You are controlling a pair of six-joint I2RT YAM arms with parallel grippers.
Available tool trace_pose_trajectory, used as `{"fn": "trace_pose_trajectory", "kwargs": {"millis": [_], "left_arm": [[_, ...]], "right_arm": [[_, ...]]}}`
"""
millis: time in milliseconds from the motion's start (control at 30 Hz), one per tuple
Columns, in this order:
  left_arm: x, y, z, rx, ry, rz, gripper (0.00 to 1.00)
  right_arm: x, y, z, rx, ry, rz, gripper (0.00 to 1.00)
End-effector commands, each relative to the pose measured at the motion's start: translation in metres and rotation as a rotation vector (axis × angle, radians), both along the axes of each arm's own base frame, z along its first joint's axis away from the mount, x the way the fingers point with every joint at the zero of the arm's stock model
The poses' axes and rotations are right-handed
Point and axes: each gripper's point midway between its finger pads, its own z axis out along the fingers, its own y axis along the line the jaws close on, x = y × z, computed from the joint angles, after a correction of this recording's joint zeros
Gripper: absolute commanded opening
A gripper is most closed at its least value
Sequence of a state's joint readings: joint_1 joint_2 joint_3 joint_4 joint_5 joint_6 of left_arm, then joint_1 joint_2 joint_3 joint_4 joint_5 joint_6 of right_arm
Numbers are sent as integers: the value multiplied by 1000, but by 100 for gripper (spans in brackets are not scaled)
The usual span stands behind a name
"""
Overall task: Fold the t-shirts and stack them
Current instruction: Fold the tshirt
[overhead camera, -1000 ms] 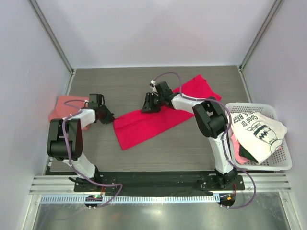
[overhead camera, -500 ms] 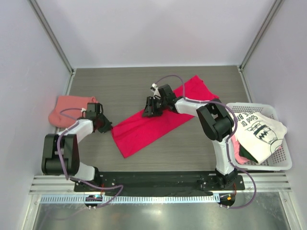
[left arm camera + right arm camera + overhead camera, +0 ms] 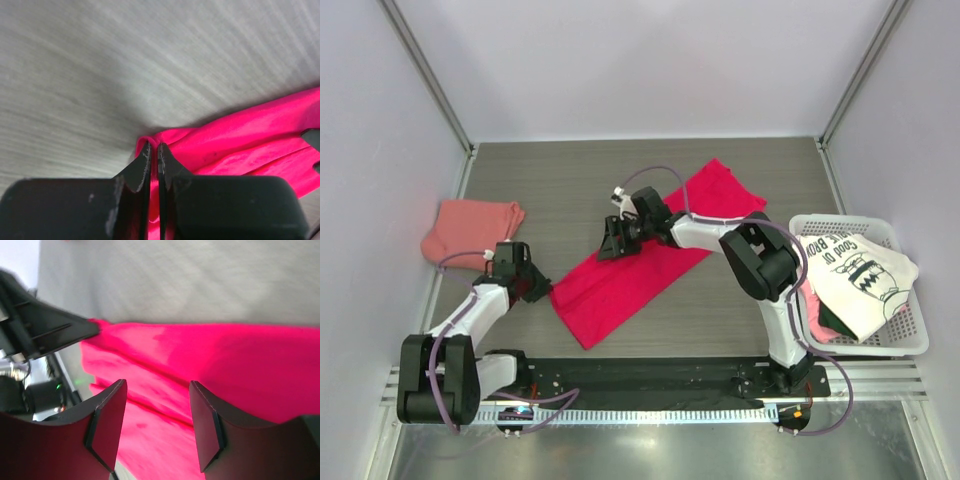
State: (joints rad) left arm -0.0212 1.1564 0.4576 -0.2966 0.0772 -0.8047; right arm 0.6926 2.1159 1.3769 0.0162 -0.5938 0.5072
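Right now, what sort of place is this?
Probably a robotics lab test cell: bare white walls box in a grey table, a left arm and right arm are bolted at its near edge, and a crimson shirt lies near a basket.

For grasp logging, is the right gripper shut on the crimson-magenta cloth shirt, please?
No, the right gripper stands open over the crimson-magenta cloth shirt.

White slotted basket [image 3: 880, 346] on rt side of grey wood-grain table [image 3: 570, 180] (pale walls [image 3: 640, 60] around)
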Motion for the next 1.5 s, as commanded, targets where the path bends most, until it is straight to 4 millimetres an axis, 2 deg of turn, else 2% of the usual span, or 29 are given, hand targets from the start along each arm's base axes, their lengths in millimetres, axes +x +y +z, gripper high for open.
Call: {"fn": "trace_pose_trajectory", "kwargs": {"millis": [0,167,300,467,500,533,600,667,733,767,867,1000,1133,1167,1233,1367,1400,1433,1467], "left_arm": [[-10,-3,1,-13,4,-15,0],[-18,1,-3,-2,9,17,0],[-18,7,-5,18,22,55,0],[-18,6,-11,13,42,55,0],[-19,5,-12,11,44,52,0],[-19,5,-13,10,51,53,0],[-19,5,-14,12,56,52,0],[-19,7,-14,17,56,59,0],[-20,9,-14,27,57,69,0],[-19,9,-13,28,52,73,0],[-20,11,-12,33,54,79,0],[-21,10,-12,30,57,81,0],[-22,11,-11,32,55,81,0],[-22,11,-11,32,55,82,0],[-22,10,-10,31,48,80,0],[-22,15,-9,51,41,93,0],[-23,15,-10,51,42,93,0],[-23,15,-10,50,42,94,0],[-23,15,-9,50,41,94,0]], "right_arm": [[-13,33,31,110,-61,96,59],[-42,63,25,136,-50,206,59],[-52,81,5,137,-28,264,59],[-59,90,-4,160,-19,299,58],[-65,88,-7,164,-2,310,58],[-67,90,-2,190,-10,314,58],[-75,87,-1,206,12,333,57],[-81,87,13,234,-7,357,57],[-92,81,12,221,0,381,56],[-94,79,21,226,-29,399,55],[-111,67,19,188,-35,428,52],[-129,42,34,179,-84,430,51],[-144,25,52,204,-117,439,51],[-147,19,48,191,-113,431,51],[-147,14,58,194,-142,413,51],[-131,12,54,129,-175,306,51],[-111,17,55,92,-218,233,51],[-104,13,41,23,-194,189,51],[-86,17,44,-11,-227,127,50]]}}
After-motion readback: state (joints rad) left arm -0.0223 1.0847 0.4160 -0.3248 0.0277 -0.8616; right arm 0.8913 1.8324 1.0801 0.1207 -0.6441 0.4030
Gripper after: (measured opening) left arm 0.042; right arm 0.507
